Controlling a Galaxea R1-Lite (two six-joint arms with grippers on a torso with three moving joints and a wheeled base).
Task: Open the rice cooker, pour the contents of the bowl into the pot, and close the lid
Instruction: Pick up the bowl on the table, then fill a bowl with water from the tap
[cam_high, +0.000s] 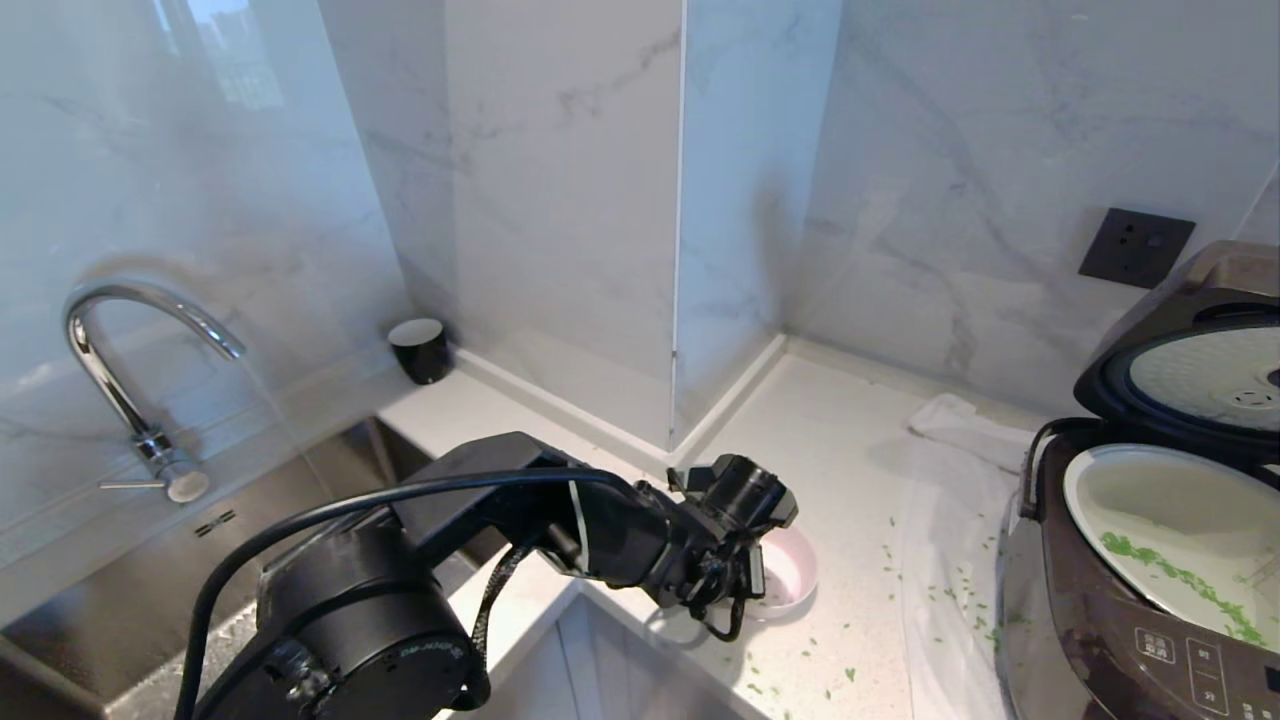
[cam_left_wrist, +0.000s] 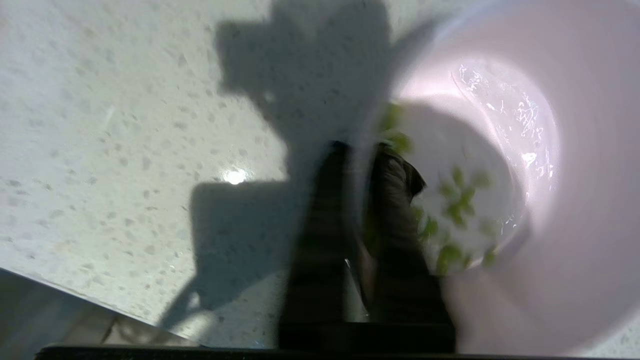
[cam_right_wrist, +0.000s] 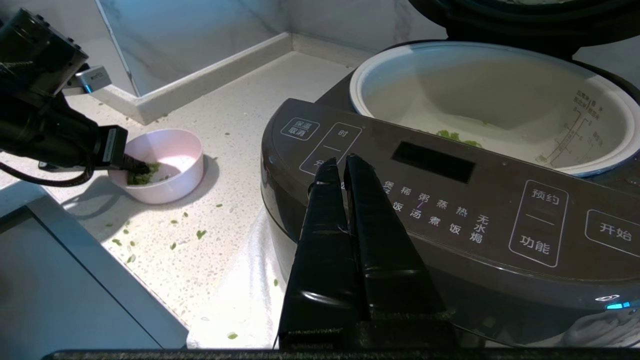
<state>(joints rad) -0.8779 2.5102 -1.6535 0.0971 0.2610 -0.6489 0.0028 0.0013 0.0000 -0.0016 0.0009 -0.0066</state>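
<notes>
The pale pink bowl (cam_high: 792, 572) (cam_right_wrist: 172, 167) rests on the counter left of the rice cooker (cam_high: 1080, 620) (cam_right_wrist: 450, 200). My left gripper (cam_high: 748, 582) (cam_left_wrist: 362, 150) (cam_right_wrist: 131, 167) is shut on the bowl's near rim, one finger inside and one outside. Green chopped bits (cam_left_wrist: 455, 205) (cam_right_wrist: 142, 176) lie in the bowl (cam_left_wrist: 575, 150). The lid (cam_high: 1190, 370) stands open, and the whitish pot (cam_high: 1150, 500) (cam_right_wrist: 500, 85) holds some green bits (cam_high: 1180, 580). My right gripper (cam_right_wrist: 340, 162) is shut and empty, over the cooker's front panel.
Loose green bits (cam_high: 900, 560) are scattered on the counter between bowl and cooker. A white cloth (cam_high: 960, 480) lies under the cooker. A sink (cam_high: 250, 500) with a faucet (cam_high: 130, 330) is at the left, a black cup (cam_high: 420, 350) by the wall.
</notes>
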